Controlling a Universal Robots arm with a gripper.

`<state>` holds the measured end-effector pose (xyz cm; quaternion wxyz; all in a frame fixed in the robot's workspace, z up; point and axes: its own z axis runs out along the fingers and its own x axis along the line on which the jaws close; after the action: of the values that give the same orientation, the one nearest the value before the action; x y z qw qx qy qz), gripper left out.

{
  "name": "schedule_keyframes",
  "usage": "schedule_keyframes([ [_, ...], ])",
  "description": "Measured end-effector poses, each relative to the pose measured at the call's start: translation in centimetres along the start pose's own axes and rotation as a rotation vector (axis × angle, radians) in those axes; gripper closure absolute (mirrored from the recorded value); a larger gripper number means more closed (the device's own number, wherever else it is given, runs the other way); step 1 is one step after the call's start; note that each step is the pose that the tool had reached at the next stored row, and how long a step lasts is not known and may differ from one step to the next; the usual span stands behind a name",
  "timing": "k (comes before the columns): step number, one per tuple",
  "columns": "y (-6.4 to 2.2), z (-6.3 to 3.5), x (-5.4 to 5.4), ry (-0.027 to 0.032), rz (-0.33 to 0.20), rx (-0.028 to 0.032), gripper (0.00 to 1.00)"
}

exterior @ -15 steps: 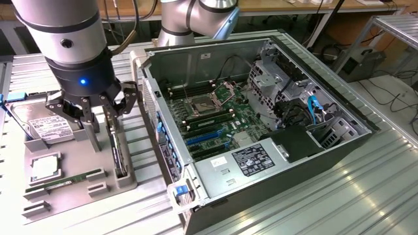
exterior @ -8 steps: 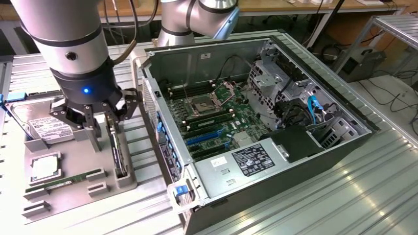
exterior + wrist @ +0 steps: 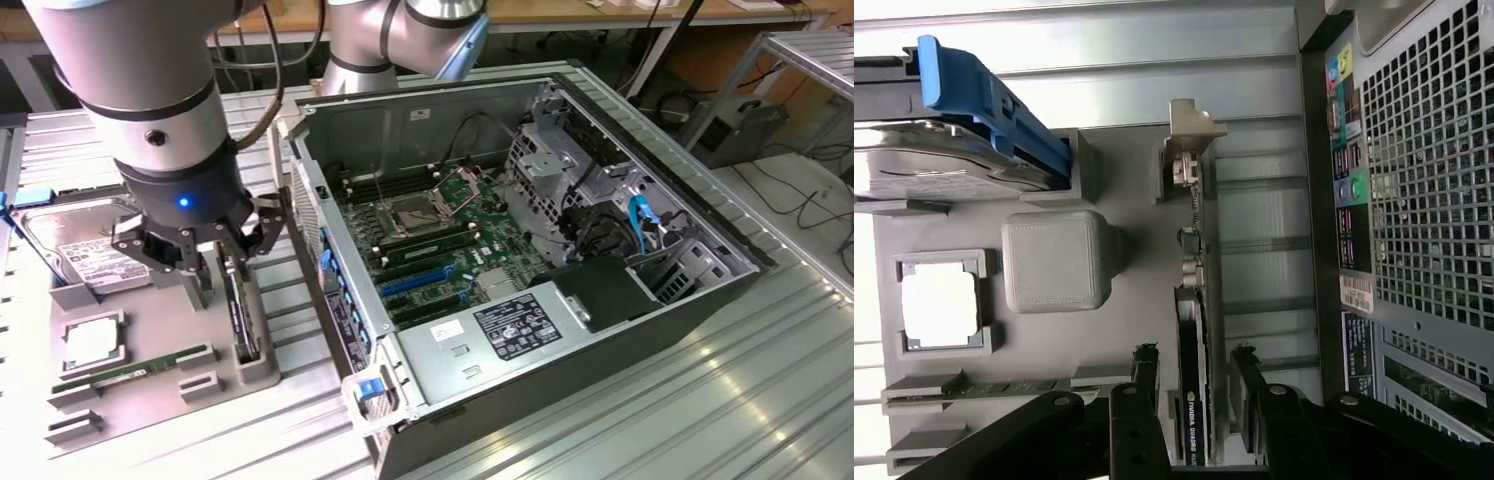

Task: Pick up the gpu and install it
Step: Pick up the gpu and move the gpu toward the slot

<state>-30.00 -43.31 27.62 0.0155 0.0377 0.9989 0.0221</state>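
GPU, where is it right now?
The gpu stands edge-on in the grey tray at the exterior view's left, beside the computer case, with the open claw straddling it.

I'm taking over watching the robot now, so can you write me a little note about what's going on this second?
Gripper: open, lowered over the graphics card, one finger on each side, with a gap showing on both sides.
Graphics card: standing on its edge in its slot in the gray holder tray, beside the open computer case.
Done: the gripper is lined up around the card.
Left: the card is not gripped or lifted yet, and it is not in the computer.
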Motion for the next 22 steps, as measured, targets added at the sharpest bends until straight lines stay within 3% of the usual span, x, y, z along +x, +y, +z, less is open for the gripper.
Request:
schedule_keyframes([
  [5, -0.04, 1.10, 0.0, 0.0003, 0.000, -0.0043, 0.58],
  [12, -0.06, 2.05, 0.0, 0.0013, 0.001, -0.0169, 0.58],
  [22, -0.12, 3.14, 0.2, 0.0000, 0.025, -0.0176, 0.58],
])
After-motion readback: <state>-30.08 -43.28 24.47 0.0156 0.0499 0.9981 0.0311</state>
